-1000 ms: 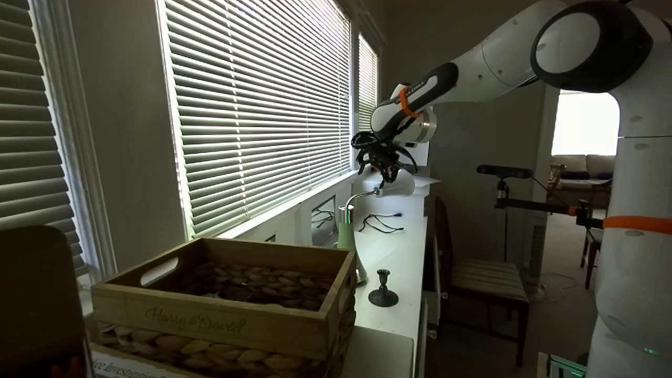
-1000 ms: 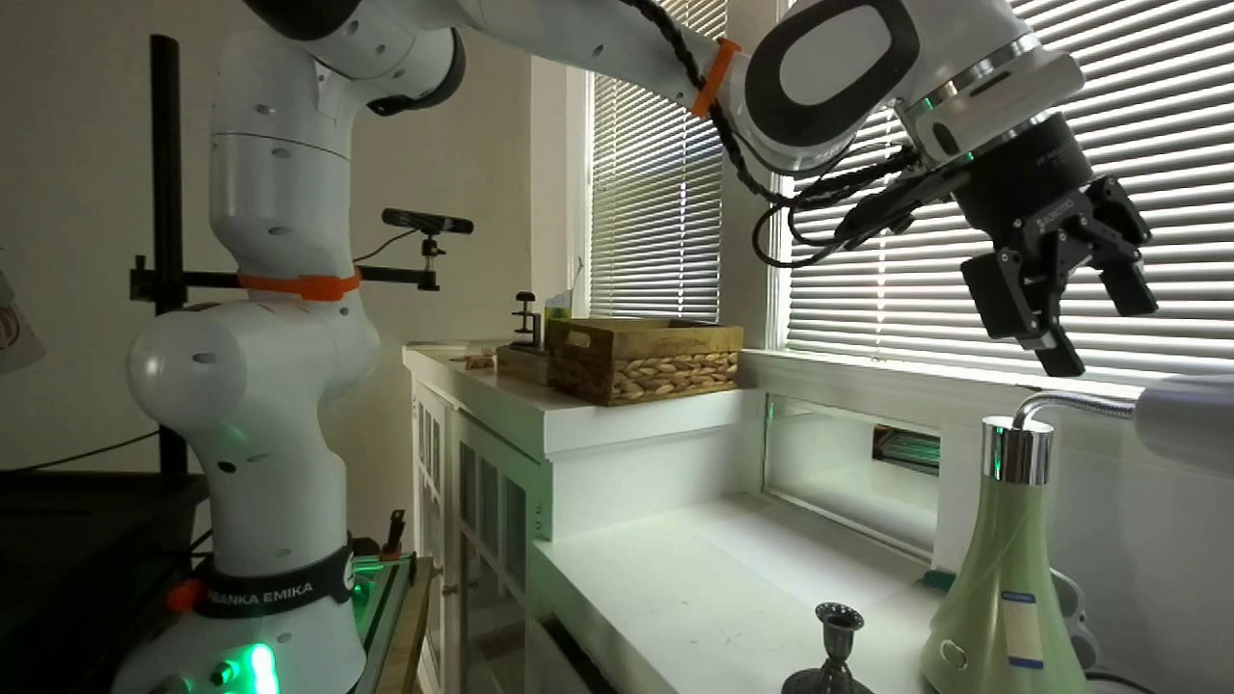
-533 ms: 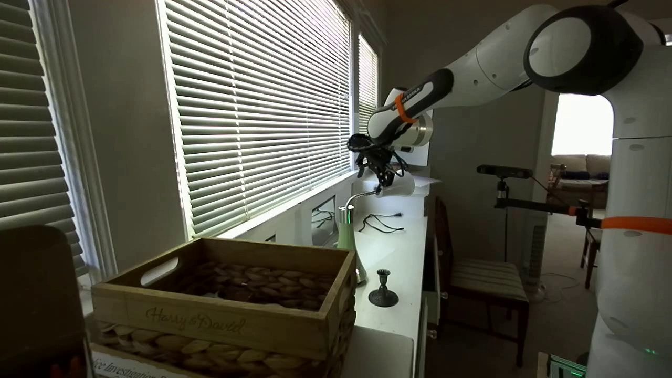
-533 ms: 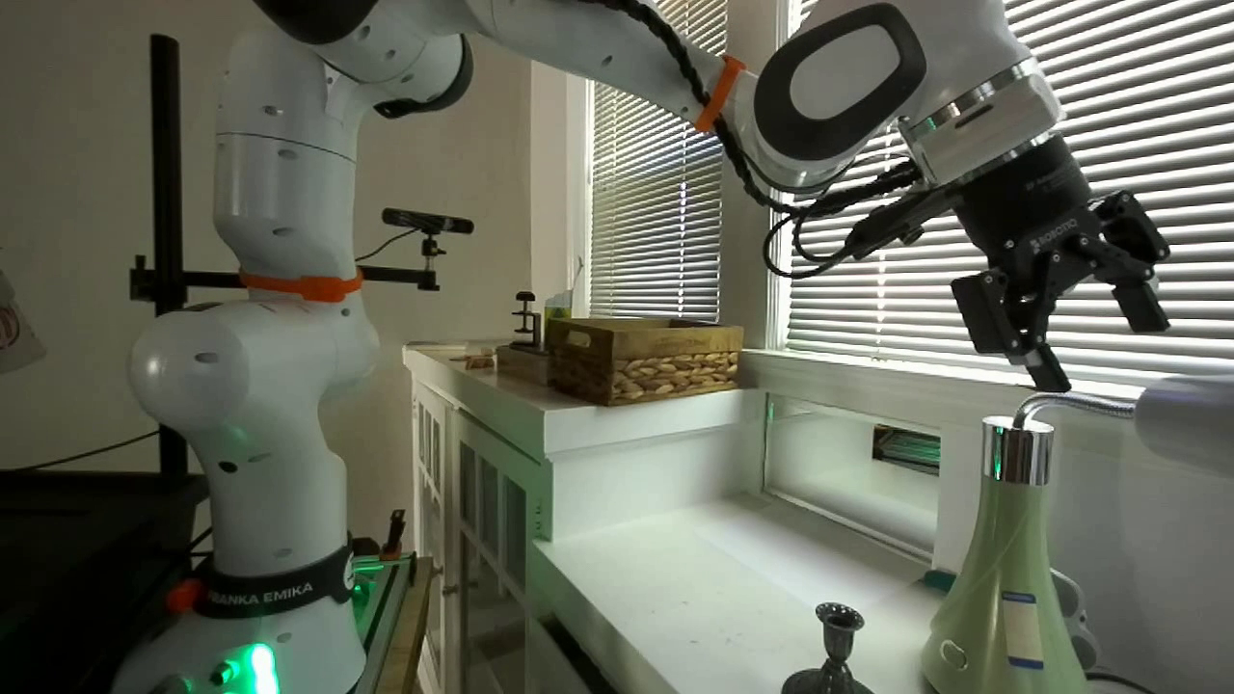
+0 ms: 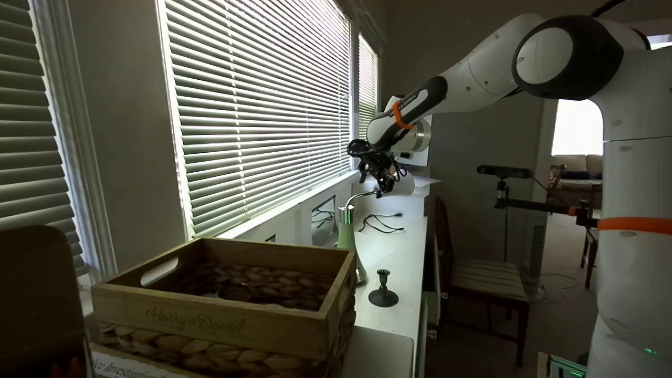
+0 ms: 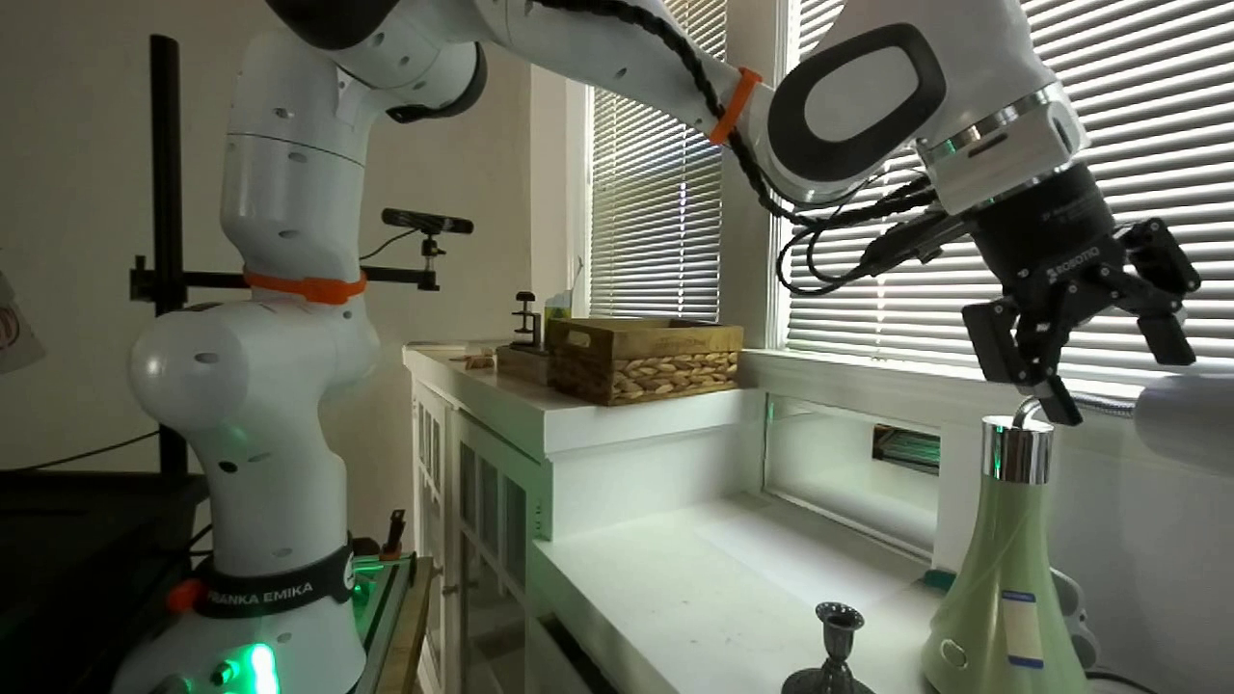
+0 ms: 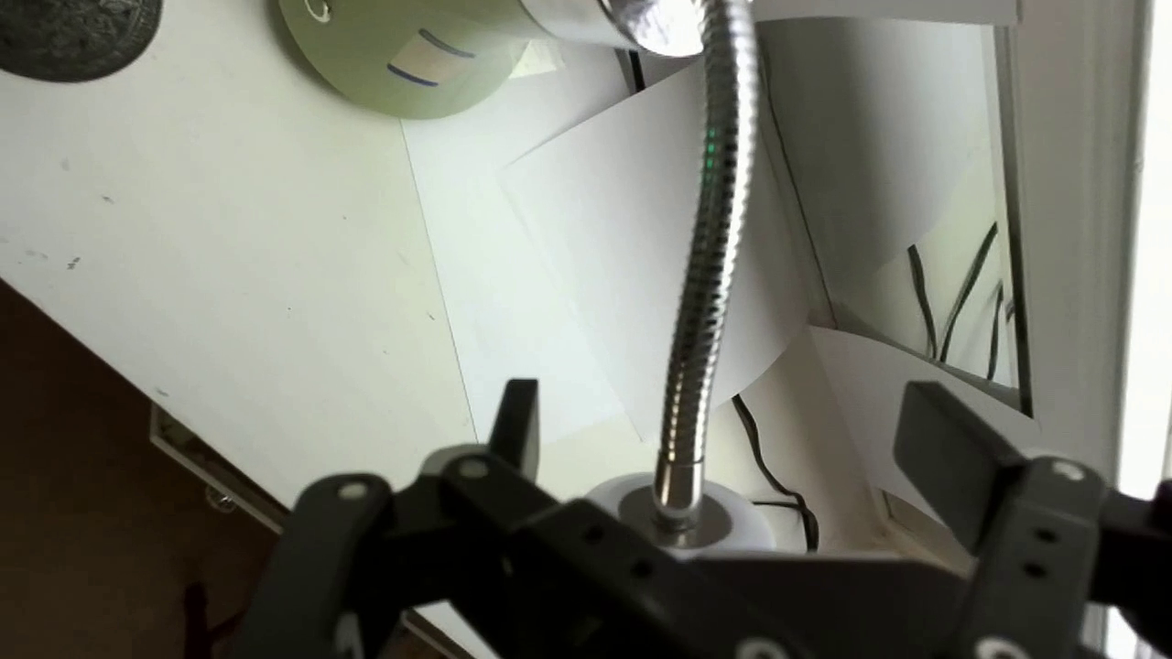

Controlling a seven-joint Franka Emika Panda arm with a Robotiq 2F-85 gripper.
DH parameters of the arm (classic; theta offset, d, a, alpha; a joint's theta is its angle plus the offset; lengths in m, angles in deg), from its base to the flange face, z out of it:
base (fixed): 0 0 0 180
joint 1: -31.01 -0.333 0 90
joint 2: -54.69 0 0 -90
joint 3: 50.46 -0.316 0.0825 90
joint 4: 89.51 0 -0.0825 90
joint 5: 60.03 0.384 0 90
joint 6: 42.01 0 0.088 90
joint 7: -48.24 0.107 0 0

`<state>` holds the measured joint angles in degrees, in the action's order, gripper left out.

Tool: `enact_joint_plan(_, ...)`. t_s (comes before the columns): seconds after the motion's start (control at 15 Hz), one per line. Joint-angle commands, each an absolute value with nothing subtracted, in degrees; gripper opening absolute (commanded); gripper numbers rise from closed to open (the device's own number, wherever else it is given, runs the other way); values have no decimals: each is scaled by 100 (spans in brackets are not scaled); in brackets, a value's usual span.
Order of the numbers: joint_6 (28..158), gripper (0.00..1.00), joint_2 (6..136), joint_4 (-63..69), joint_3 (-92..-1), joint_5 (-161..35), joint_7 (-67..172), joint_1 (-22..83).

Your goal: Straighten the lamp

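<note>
Lower than a second ago, the gripper has come down toward the lamp, which stands unmoved below it on the white counter. The jaws stand wide, clasping nothing. Nearest them, in the wrist view, the ribbed metal neck runs through the gap, seemingly touching neither jaw; whether they straddle it in depth I cannot tell. Just past it sits the pale head, partly hidden there; farther off come the chrome collar and green body, then the dark candlestick. I'd grip the neck near the head: it should bend stiffly and keep its new shape, though polished metal may slip. The body may be light enough to tip, so pull gently.
</note>
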<state>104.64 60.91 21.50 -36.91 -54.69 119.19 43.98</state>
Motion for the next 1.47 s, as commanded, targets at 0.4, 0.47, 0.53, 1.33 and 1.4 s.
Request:
enact_joint_plan(0.4, 10350, 35, 6231, 2000, -3629, -5340, 12032, 4343)
enact_joint_plan(0.47, 10328, 34, 6229, 1988, -3633, -5327, 12023, 4344)
enact_joint_plan(0.53, 10343, 29, 6223, 1987, -3629, -5349, 12036, 4340)
enact_joint_plan(1.33, 10274, 25, 6204, 2019, -3644, -5313, 11943, 4346)
enact_joint_plan(1.4, 10263, 37, 6207, 2016, -3648, -5307, 11922, 4346)
